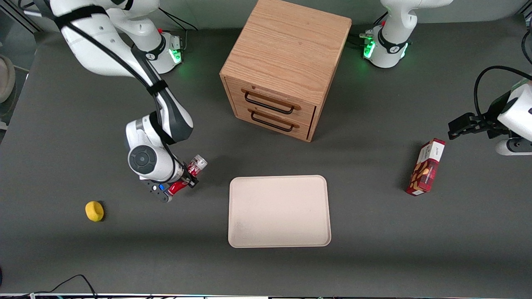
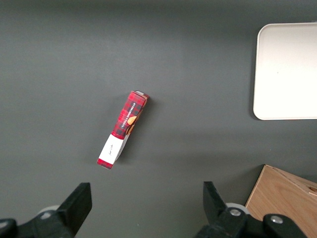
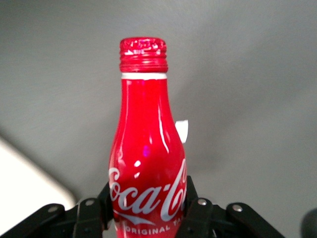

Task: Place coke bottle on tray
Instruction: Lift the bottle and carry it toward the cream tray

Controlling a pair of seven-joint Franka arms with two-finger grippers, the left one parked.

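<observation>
The gripper [image 1: 181, 181] pinched the coke bottle [image 1: 188, 176] beside the tray [image 1: 279, 211]; it should move over slowly and lower gently.

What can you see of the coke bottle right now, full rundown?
The coke bottle is slim, glossy red and metal-looking, with white script logo, a ribbed red cap and a white ring under it. The right arm's tool is shut on its lower body, fingers pressing both sides. It is held off the table, tilted, beside the tray toward the working arm's end, not over it. Its base is sticking out of the tool.
</observation>
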